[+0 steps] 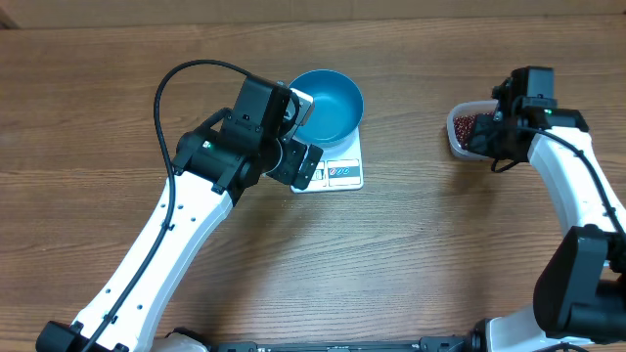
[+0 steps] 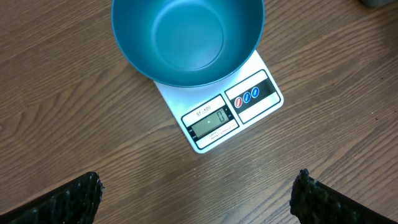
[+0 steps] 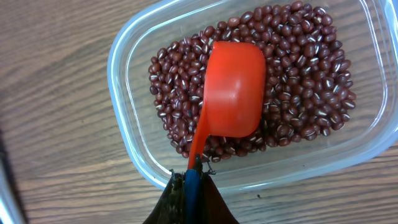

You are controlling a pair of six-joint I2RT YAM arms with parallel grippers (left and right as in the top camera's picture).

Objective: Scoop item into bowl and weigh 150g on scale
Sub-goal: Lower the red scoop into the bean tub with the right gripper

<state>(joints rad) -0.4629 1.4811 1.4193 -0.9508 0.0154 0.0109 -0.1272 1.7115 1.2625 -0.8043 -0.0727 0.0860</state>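
Red-brown oval beans (image 3: 305, 68) around orange-red scoop (image 3: 236, 87)

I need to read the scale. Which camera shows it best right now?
Left wrist: the scale lies mid-frame, display and label in plain sight, the blue bowl on its back half. Overhead shows only its front strip beside the left arm. Right wrist shows none of it, just the scoop in the beans.
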